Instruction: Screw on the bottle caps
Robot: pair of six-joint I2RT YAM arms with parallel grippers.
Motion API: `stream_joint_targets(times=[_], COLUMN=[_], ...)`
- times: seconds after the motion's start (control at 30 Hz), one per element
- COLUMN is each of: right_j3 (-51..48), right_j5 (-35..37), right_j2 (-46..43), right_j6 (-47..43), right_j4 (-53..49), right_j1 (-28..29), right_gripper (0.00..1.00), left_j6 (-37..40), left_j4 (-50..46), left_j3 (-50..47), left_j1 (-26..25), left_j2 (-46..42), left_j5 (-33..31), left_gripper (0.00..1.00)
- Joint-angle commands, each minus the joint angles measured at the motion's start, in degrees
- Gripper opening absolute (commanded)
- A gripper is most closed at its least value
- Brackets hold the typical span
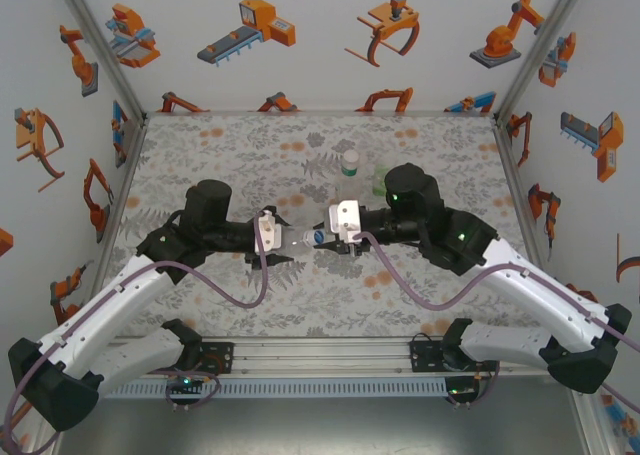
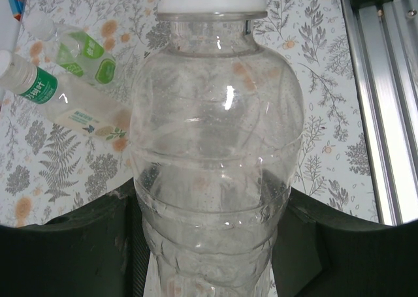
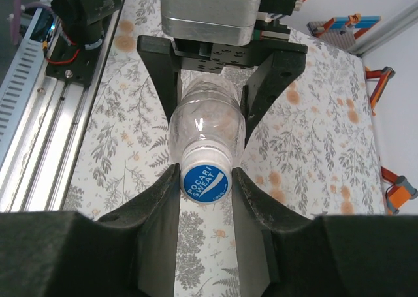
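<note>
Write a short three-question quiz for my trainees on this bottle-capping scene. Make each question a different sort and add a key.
1. True or false: the left gripper is shut on a clear bottle.
2. What does the right gripper pinch? A: a white cap. B: the blue cap. C: a green cap.
3. How many other bottles stand on the table?
Key: 1 true; 2 B; 3 two.
</note>
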Motion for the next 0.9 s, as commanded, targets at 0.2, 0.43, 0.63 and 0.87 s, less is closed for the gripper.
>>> stream_joint_targets(times=[0.2, 0.43, 0.63, 0.87], right_j3=[-4.9, -12.9, -17.3, -11.2], right_j5=[5.1, 15.7, 23.1, 33.7], right_j2=[1.0, 1.7, 1.8, 0.9], right_j6=[23.0, 56.2, 79.7, 89.5], right_j4=[13.6, 31.7, 39.4, 18.2], right_j1=[0.3, 0.3, 0.3, 0.3], right_gripper=[0.02, 0.0, 0.0, 0.0], left_j6=[-0.6, -0.9, -1.4, -2.1], left_j4=[3.0, 4.6, 5.1, 5.5], left_j3=[0.0, -0.9, -0.9, -0.8], left_j1=[-0.2, -0.2, -0.2, -0.2], left_j2=[-2.4, -2.9, -2.6, -1.9], left_j5=[-7.9, -11.6, -13.5, -16.2], left_gripper=[0.0, 0.0, 0.0, 0.0])
